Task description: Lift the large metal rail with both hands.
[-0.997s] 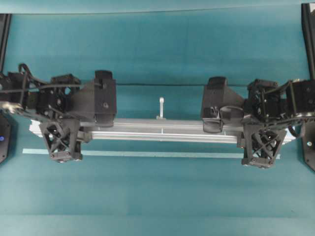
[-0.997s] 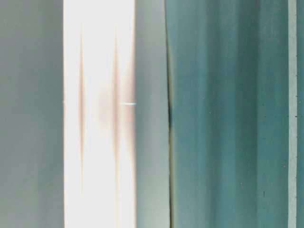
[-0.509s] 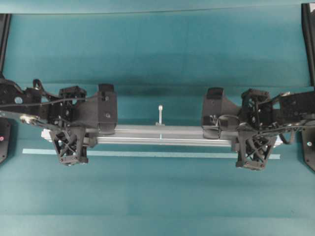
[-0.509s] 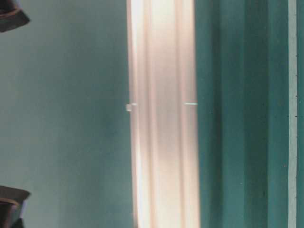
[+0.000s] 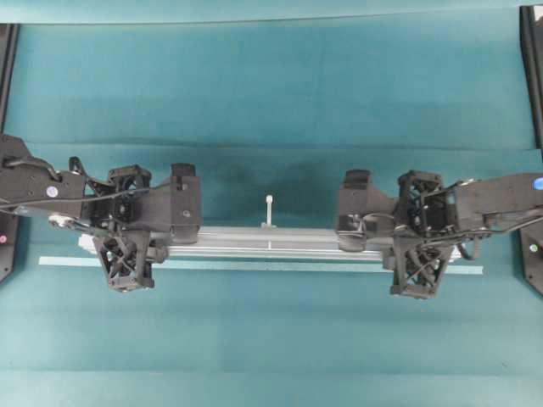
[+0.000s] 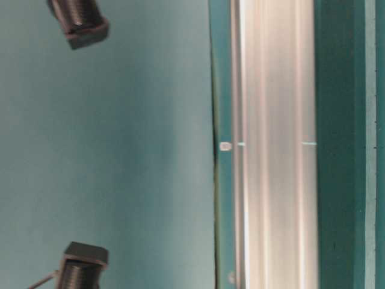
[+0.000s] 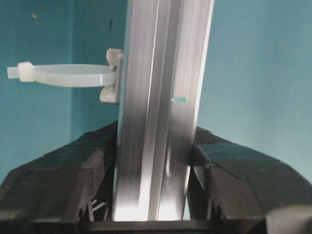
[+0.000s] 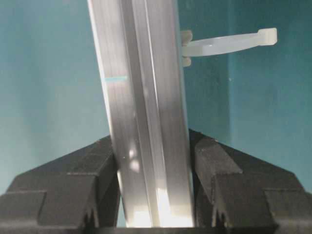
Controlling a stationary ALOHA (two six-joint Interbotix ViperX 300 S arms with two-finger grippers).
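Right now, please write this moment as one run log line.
left gripper: shut on large metal rail | right gripper: shut on large metal rail | tape strip: on table

Both arms are showing matte black throughout — blocky housings nearer the middle, open lattice frames with crossing struts toward the outer ends. The left claw (image 5: 125,264) is carrying an X-braced panel, and the right claw (image 5: 416,271) is wearing the same pattern. Thin black cables are looping over each wrist housing, and small pale screw heads are dotting the flat links. A blue dot is glowing on the right arm's link. In the wrist views the fingers (image 7: 56,180) are appearing as thick black wedges with faceted, slightly grainy faces — the right fingers (image 8: 234,170) are matching them.
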